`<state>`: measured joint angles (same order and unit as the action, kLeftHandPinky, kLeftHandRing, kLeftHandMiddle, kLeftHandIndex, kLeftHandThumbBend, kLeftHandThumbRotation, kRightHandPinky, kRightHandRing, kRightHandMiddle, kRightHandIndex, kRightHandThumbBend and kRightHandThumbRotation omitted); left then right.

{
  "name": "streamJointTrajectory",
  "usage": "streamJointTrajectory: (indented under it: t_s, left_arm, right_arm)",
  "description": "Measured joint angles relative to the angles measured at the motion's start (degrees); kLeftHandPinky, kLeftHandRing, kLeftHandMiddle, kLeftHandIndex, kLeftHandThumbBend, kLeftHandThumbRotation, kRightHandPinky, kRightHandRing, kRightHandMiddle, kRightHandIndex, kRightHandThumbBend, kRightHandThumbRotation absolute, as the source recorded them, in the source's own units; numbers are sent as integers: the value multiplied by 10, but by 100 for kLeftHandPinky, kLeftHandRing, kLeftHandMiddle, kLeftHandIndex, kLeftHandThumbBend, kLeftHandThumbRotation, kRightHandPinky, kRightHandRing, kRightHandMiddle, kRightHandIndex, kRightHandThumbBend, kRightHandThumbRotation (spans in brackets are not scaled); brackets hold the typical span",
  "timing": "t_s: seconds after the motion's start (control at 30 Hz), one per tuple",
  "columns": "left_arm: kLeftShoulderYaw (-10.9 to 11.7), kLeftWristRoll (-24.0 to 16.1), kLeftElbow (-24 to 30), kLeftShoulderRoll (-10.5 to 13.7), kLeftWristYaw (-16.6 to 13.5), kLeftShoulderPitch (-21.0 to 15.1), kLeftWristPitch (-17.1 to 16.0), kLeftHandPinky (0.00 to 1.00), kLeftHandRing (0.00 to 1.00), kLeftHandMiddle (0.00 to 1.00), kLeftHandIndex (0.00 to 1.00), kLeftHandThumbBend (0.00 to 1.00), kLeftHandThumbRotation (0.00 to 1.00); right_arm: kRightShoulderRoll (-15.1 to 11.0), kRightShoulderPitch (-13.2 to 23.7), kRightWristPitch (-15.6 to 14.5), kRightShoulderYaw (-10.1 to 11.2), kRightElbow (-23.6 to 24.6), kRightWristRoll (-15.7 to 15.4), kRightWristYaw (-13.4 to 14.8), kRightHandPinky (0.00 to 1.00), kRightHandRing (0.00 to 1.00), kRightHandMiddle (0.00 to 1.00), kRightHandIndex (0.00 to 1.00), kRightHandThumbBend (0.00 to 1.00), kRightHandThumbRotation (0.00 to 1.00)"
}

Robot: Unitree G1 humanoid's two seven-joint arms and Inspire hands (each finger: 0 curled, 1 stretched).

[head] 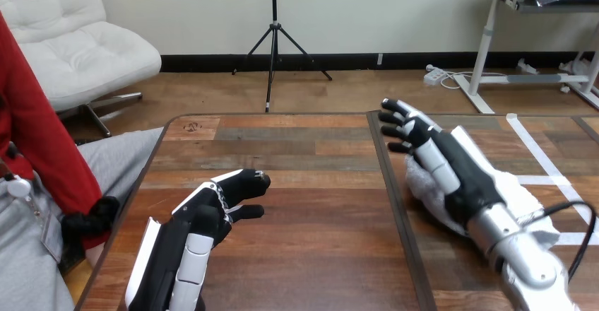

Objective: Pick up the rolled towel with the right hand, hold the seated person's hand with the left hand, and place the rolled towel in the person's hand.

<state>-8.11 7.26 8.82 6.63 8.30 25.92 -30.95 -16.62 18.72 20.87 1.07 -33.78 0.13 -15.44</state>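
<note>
Under the right hand [452,171], fingers straight, lies the rolled towel [422,182].

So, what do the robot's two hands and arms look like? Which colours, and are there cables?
Both the left hand and the right hand are black, with white shells on their backs and jointed fingers in black and white. The right forearm is silver and rounded. A thin black cable loops beside its wrist.
</note>
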Motion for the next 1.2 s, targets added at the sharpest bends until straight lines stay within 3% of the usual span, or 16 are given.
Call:
streamJointTrajectory:
  t_s: [0.23,0.47,1.2]
  left_arm:
    - [0,0,0,0,0,0,0,69,77,74,69,73,100]
    - [0,1,0,0,1,0,0,69,77,74,69,72,100]
    - [0,1,0,0,2,-4,0,69,77,74,70,72,100]
  right_arm:
    - [-18,46,28,2,-70,-14,17,87,92,95,95,94,99]
    - [-36,86,48,3,-130,-38,49,85,91,94,94,99,100]
    - [-110,192,66,-2,-273,-123,138,82,89,95,100,100,91]
